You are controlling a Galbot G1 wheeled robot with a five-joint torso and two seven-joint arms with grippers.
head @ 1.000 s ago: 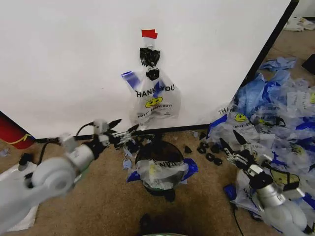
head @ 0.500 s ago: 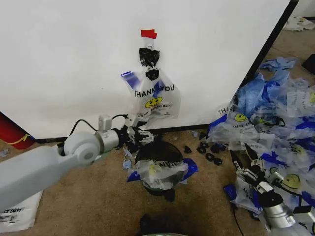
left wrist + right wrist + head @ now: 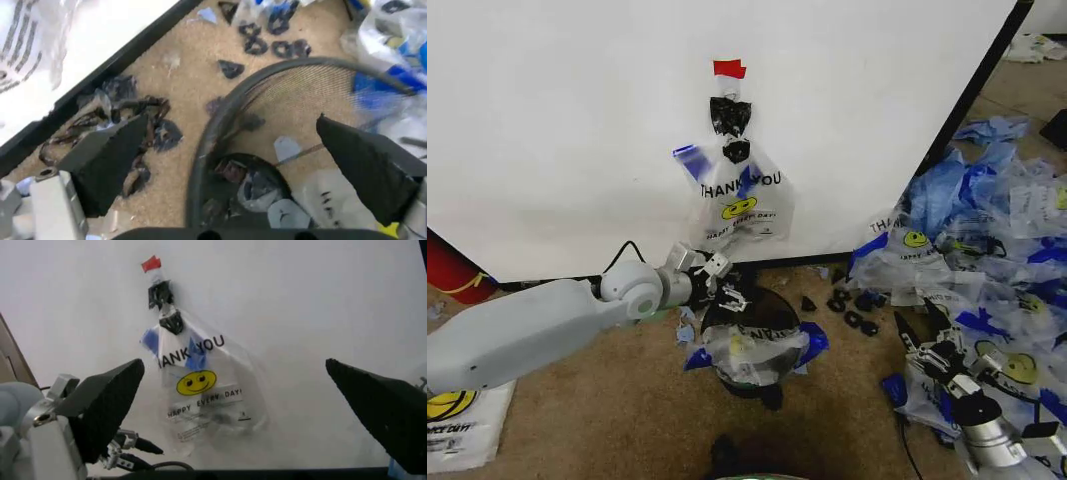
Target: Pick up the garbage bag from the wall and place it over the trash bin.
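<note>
So the garbage bag [image 3: 739, 200], a thin see-through plastic shopping bag with black "THANK YOU" print, a yellow smiley and blue handle strips, is hanging on the white wall [image 3: 557, 120] from a dark clip under a bit of red tape [image 3: 729, 68]. It's untouched. The right wrist view looks straight at it [image 3: 200, 390], flat against the wall, bottom hanging loose.

Right below it on the carpet sits the trash bin [image 3: 749, 345], a small round black wire-mesh wastebasket with a solid rim. It looks like it already has a crumpled printed bag draped in it, blue bits sticking out the sides. Little black scraps are scattered on the floor around it.

The left tool [image 3: 719, 283] is reaching in low, just over the near-wall edge of the bin rim and below the hanging bag. From its wrist view the two fingers are spread wide apart with the bin rim [image 3: 220, 130] between them, holding nothing. The right tool [image 3: 932, 345] is off to the side over the heap of blue-and-clear bags [image 3: 997, 240], fingers also apart and empty, facing the wall.

My read: we're in the approach step, the pick hasn't happened. Next move needs a tool to come up to the bag on the wall, pinch a good bunch of film near the top and pull it free of the clip without tearing.
</note>
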